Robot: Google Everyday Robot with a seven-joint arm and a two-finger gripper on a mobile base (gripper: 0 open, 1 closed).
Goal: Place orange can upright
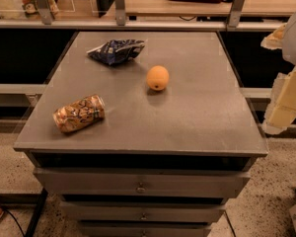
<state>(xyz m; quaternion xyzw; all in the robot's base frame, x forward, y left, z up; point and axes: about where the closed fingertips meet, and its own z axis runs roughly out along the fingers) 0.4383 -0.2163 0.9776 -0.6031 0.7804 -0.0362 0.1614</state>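
The orange can (79, 113) lies on its side near the front left corner of the grey table top (197, 112). It is orange-tan with a cream and brown swirl pattern, and its length runs left to right. My gripper (285, 90) is at the right edge of the view, off the table's right side and raised above the floor. It is far from the can and holds nothing that I can see.
A round orange fruit (158, 77) sits near the table's middle. A dark blue snack bag (117, 51) lies at the back left. Drawers (140, 186) run below the table front. A rail and a wooden counter stand behind.
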